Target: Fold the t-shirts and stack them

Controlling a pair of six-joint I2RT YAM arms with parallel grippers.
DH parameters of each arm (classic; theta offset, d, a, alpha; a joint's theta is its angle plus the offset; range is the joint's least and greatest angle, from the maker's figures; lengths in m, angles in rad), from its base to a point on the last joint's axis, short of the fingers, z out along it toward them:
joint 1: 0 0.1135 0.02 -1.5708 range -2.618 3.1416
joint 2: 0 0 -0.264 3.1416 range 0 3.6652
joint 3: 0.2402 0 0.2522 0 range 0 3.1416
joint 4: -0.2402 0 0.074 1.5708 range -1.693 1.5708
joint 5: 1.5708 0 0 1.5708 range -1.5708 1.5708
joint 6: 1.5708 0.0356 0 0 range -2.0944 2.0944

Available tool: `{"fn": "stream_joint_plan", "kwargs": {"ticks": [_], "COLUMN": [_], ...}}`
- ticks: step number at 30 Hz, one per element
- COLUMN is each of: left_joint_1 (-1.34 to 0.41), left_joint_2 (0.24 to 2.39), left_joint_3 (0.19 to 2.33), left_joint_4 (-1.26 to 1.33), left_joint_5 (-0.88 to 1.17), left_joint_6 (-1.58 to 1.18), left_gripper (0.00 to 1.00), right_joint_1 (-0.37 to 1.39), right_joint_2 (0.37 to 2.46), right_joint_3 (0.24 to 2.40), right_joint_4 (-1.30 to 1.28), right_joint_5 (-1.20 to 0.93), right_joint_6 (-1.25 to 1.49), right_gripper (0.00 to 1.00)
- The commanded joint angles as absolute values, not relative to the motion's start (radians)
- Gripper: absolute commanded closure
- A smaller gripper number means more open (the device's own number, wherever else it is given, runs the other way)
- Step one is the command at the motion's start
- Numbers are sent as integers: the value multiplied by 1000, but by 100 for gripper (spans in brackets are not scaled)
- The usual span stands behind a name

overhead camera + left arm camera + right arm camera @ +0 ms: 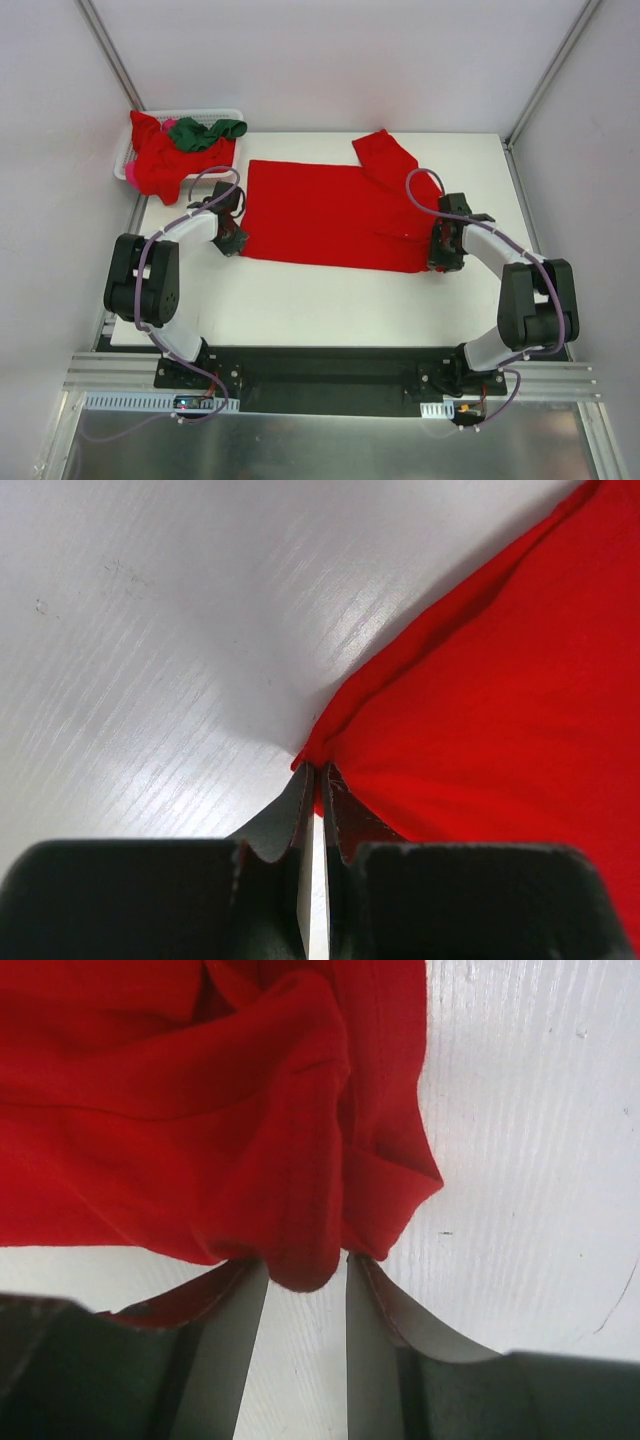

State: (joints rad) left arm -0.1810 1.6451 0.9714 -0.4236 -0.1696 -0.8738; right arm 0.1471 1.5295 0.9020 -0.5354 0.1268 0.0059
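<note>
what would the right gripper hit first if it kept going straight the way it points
The right gripper already has a bunched fold of the red shirt between its fingers, so going straight on it would likely push deeper into that cloth. Nothing else shows ahead of it; the table lies off to one side.

My overhead view: red shirt [330,215] spread on the table [300,300]; left gripper [233,240] and right gripper [440,255] at its near corners; basket [215,116] of shirts [165,155] far left.
</note>
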Motion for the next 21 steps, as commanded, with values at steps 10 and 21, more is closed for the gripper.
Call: {"fn": "stream_joint_plan", "kwargs": {"ticks": [10, 21], "left_joint_1": [-170, -167], "left_joint_2": [1582, 1575], "left_joint_3": [943, 939], "left_joint_4": [-449, -460], "left_joint_5": [-221, -242], "left_joint_6": [-881, -879], "left_gripper": [100, 100], "right_joint_1": [115, 37], "right_joint_2": [1532, 1491], "right_joint_3": [928, 1002], "right_joint_4": [-529, -571], "right_joint_5": [189, 261], "right_joint_6": [6, -294], "right_gripper": [99, 99]}}
